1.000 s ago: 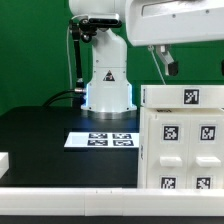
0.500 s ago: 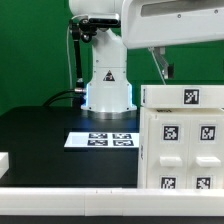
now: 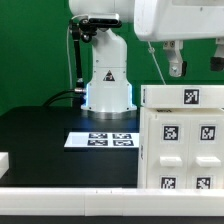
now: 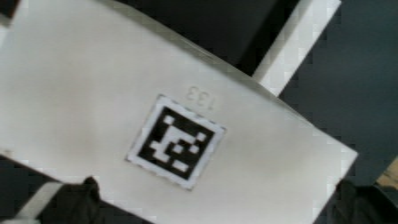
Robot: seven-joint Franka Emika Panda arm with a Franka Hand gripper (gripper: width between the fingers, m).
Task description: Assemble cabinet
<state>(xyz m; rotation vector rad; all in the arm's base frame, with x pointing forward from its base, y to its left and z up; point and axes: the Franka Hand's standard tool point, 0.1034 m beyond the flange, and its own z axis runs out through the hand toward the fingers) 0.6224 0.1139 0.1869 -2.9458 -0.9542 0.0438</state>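
The cabinet (image 3: 182,140) is a large white box at the exterior view's right, with square tags on its front compartments and one on its top. My gripper (image 3: 196,62) hangs a little above the cabinet's top, clear of it. Its fingers (image 3: 175,62) stand wide apart and hold nothing. In the wrist view the cabinet's white top face (image 4: 107,90) with a black tag (image 4: 178,140) fills the picture. The gripper (image 4: 217,205) shows only its two dark fingertips (image 4: 68,205) at either side of that face.
The marker board (image 3: 100,139) lies flat on the black table in front of the robot base (image 3: 107,85). A small white part (image 3: 4,160) sits at the left edge. A long white bar (image 3: 70,201) runs along the front.
The gripper has stayed in the same place above the cabinet. The cabinet has not moved.
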